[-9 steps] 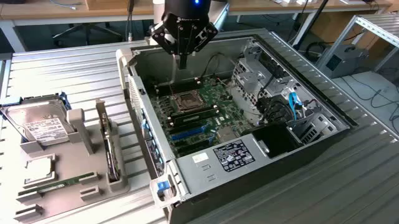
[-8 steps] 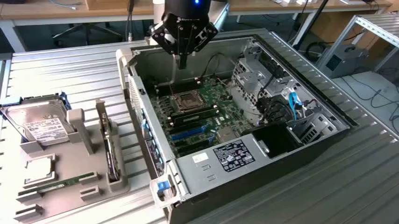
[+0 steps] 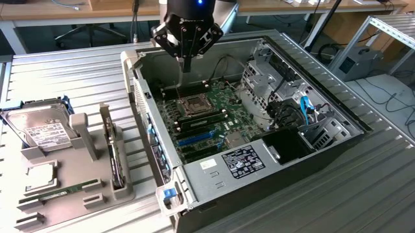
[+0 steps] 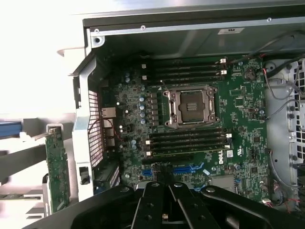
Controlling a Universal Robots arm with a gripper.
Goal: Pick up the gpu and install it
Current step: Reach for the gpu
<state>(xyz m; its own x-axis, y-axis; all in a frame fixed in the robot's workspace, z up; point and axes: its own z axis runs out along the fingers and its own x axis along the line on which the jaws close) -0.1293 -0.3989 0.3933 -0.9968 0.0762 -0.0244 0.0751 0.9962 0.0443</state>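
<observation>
The gpu [image 3: 116,158] is a slim dark card standing on edge in a slot of the grey holder [image 3: 71,194], to the exterior view's left of the open computer case [image 3: 324,97]. The wrist view shows the gpu [image 4: 57,171] from above as a green board just outside the case wall. My gripper [image 3: 186,65] hangs over the far end of the case, fingers pointing down, shut with nothing between them. It hovers above the motherboard [image 3: 207,116], well apart from the gpu. In the wrist view my gripper [image 4: 164,186] sits over the blue slots [image 4: 186,169].
A silver hard drive [image 3: 40,130] with a white label rests at the holder's far end. A green RAM stick [image 3: 61,191] lies in a holder slot. Drive cages and cables [image 3: 285,104] fill the case's right side. A power supply [image 3: 243,162] sits at its near end.
</observation>
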